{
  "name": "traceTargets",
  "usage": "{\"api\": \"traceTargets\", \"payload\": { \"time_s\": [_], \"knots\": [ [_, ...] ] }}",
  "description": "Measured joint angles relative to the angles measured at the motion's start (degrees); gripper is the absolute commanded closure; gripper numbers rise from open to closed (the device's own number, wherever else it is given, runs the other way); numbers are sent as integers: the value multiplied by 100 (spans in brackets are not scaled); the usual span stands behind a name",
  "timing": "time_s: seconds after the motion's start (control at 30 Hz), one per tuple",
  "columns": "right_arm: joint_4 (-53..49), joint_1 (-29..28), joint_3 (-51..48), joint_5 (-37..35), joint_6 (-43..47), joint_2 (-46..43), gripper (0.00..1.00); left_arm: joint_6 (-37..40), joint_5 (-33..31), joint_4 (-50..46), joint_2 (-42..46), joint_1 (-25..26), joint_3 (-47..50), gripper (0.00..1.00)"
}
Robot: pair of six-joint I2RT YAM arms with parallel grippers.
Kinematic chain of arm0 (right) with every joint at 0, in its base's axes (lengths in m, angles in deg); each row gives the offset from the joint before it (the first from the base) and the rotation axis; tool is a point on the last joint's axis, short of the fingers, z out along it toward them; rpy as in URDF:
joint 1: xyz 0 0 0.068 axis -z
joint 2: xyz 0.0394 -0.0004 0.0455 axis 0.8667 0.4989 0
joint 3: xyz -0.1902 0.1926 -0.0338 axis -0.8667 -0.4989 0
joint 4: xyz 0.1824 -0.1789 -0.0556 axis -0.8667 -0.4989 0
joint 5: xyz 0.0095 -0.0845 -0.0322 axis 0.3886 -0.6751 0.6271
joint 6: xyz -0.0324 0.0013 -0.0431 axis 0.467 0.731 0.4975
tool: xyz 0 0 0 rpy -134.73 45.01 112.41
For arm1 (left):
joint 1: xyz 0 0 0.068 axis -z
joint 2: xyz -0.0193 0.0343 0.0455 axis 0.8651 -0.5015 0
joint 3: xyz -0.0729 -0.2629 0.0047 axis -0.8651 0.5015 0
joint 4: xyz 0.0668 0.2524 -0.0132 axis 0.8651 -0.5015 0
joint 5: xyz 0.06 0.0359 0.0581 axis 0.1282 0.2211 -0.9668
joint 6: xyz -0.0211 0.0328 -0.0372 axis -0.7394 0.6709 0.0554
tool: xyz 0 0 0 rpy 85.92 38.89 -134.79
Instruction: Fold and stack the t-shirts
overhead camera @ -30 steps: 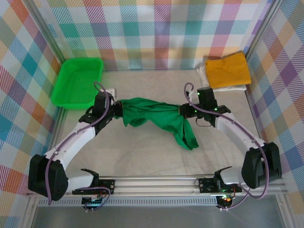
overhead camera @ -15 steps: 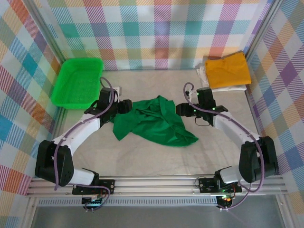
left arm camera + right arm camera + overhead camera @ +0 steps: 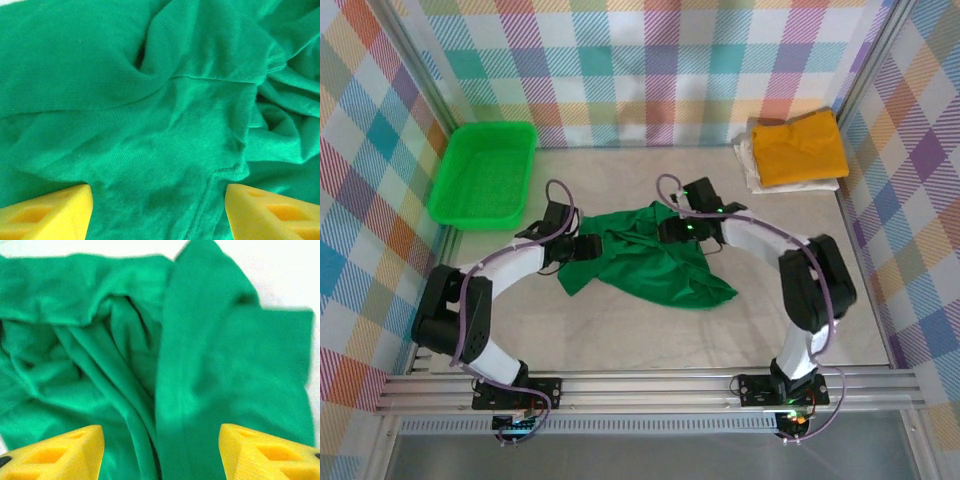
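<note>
The dark green t-shirt (image 3: 650, 265) lies crumpled and unfolded about mid-table (image 3: 620, 330), creased into many ridges. My left gripper (image 3: 592, 247) sits low at the shirt's left edge. In its wrist view I see the 2 yellow fingertips (image 3: 47, 212) spread wide, with green cloth between and beyond them and nothing pinched. My right gripper (image 3: 667, 230) is at the shirt's far edge, its 2 yellow fingertips (image 3: 55, 452) likewise parted over the folds and gripping nothing. The mustard yellow t-shirt (image 3: 802, 148) rests folded on the white t-shirt (image 3: 750, 165) in the far right corner, well apart from both grippers. The bright green basket (image 3: 485, 172) stands in the far left corner.
</note>
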Motion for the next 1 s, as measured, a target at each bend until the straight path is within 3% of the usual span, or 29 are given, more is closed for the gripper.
{"api": "traceTargets", "payload": {
  "time_s": [0.1,0.17,0.27,0.3,0.4,0.47,0.77,0.8,0.93,1.0],
  "knots": [
    [-212,-149,693,-356,-37,664,42,-22,-26,199,-232,9,15,46],
    [-310,-162,1093,-531,-107,1106,53,-26,-39,323,-417,9,15,61],
    [-509,-160,1419,-758,-160,1521,75,-120,-92,428,-614,9,4,97],
    [-599,-157,1478,-837,-186,1593,80,-140,-120,417,-627,9,-9,100],
    [-811,-149,1523,-997,-197,1600,95,-157,-195,330,-621,9,-146,100],
    [-890,-144,1526,-1056,-181,1526,99,-166,-269,245,-538,9,-203,100],
    [-1255,11,1161,-1185,-107,-107,99,-282,-811,-1198,647,9,-846,98],
    [-1257,61,1093,-1180,-105,-332,98,-282,-879,-1364,726,9,-960,90],
    [-1244,341,780,-1137,-87,-940,100,-223,-1064,-1766,914,-2,-1071,41],
    [-1239,503,555,-1110,-87,-1123,100,-216,-1040,-1873,927,-2,-1058,45]
  ]
}}
